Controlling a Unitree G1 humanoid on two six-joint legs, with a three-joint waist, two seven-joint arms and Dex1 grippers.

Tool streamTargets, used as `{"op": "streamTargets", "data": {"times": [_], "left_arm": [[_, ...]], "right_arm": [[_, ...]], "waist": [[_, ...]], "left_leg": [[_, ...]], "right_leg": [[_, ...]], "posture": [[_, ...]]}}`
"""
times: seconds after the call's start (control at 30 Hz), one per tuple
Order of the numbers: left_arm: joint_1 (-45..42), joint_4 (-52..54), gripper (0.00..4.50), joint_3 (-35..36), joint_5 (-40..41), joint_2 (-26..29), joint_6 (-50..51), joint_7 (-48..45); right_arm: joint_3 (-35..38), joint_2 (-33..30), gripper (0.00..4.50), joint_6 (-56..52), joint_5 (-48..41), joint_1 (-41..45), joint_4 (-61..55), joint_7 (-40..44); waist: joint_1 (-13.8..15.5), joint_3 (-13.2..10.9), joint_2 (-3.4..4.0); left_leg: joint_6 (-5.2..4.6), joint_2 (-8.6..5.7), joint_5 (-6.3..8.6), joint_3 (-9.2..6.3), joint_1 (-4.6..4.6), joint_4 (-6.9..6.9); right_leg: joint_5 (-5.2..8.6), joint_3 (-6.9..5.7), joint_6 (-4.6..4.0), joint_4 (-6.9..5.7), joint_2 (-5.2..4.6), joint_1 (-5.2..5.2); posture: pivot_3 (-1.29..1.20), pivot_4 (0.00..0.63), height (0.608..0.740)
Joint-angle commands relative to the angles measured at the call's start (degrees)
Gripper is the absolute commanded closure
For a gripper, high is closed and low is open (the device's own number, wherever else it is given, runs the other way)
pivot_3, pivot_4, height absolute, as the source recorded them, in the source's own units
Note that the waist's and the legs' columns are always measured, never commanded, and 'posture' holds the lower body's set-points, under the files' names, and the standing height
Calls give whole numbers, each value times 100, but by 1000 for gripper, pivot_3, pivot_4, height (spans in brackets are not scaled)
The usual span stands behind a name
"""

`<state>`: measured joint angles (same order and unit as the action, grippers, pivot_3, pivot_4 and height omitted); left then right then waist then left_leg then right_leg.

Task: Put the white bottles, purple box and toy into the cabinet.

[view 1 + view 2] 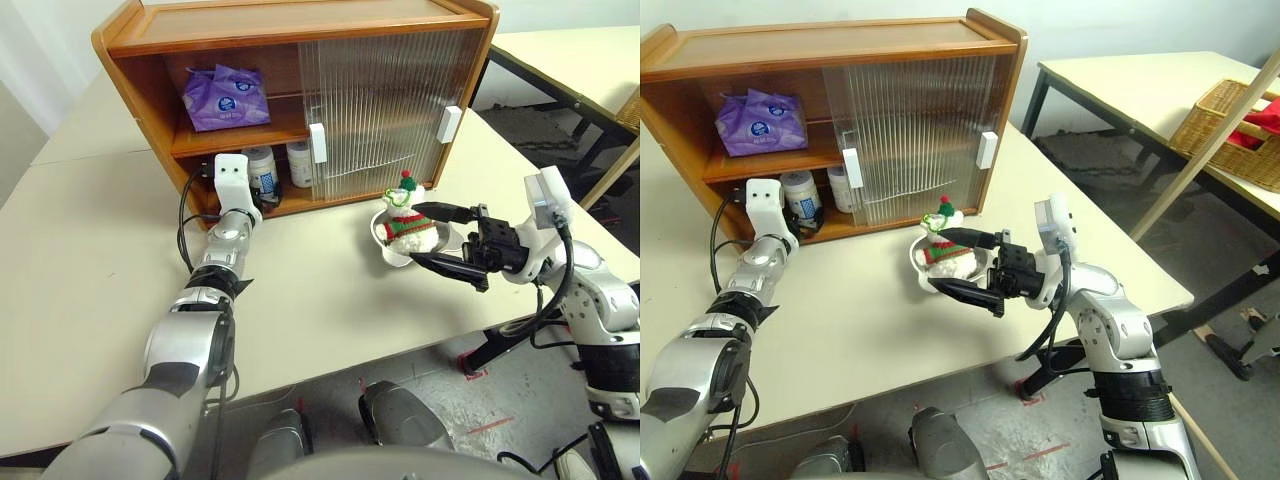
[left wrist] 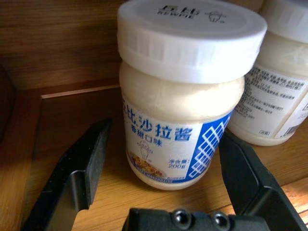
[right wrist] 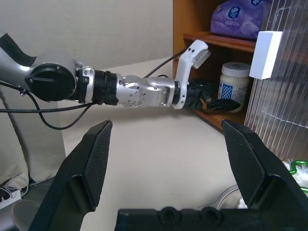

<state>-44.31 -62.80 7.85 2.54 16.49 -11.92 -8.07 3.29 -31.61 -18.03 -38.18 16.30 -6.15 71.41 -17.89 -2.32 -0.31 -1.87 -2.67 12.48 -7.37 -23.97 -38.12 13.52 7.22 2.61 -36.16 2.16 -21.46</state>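
Already the two white bottles (image 1: 262,170) stood side by side on the cabinet's (image 1: 300,40) lower shelf, near its open left end, and the purple box (image 1: 226,97) lay on the upper shelf above them. The toy (image 1: 405,220) sat in a shallow metal bowl (image 1: 392,250) on the surface, just in front of the cabinet's ribbed sliding doors (image 1: 385,110).

The toy looked light, soft and easily squashed, so a gentle pinch across its plush body, below the hat, seemed the best hold; the bowl might slide or tip if nudged. The bottles looked rigid and smooth, best taken around the waist under the lid.

The left gripper (image 2: 163,159) reached into the lower shelf with its jaws wide, one either side of the nearer bottle's label and clear of it, holding nothing. The right gripper (image 1: 440,235) hung beside the toy, jaws spread wide and empty, one finger above the bowl's rim and one below.
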Motion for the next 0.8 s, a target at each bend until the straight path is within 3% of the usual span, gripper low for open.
{"op": "streamTargets", "data": {"times": [0.03,0.23,0.33,0.43,0.63,0.8], "left_arm": [[331,440,15,-20,-4,-30,-78,-42],[1364,2168,15,14,127,-116,279,-7],[1918,3062,15,-214,213,-171,-33,-583],[2349,3626,561,-470,369,-180,-288,-1302],[2371,4236,2650,-1026,498,-248,-605,-2322],[1658,3726,4372,-1257,449,-647,-590,-2433]], "right_arm": [[-29,1,0,-5,13,47,-7,0],[-47,49,0,25,28,-10,-41,-44],[-73,82,0,36,47,-37,-38,-52],[-83,112,0,53,77,9,11,-55],[-82,114,0,62,100,70,91,-17],[-128,151,0,52,106,65,52,-34]], "waist": [[0,0,0],[1,0,0],[27,0,-1],[79,1,0],[205,2,2],[308,2,2]], "left_leg": [[0,-1,0,0,0,0],[4,-8,-2,7,0,2],[8,-10,-3,7,0,2],[15,-9,0,-5,1,2],[103,35,49,-22,-2,2],[104,53,50,-21,-6,2]], "right_leg": [[0,-1,0,0,1,0],[1,-4,-2,0,2,0],[2,-7,-5,0,2,0],[3,-6,-13,-2,1,0],[-1,12,-29,-7,-10,-8],[-14,21,-55,-6,-30,-8]], "posture": [[-349,34,740],[-341,36,740],[-330,35,740],[-329,37,740],[-320,37,740],[-329,37,740]]}}
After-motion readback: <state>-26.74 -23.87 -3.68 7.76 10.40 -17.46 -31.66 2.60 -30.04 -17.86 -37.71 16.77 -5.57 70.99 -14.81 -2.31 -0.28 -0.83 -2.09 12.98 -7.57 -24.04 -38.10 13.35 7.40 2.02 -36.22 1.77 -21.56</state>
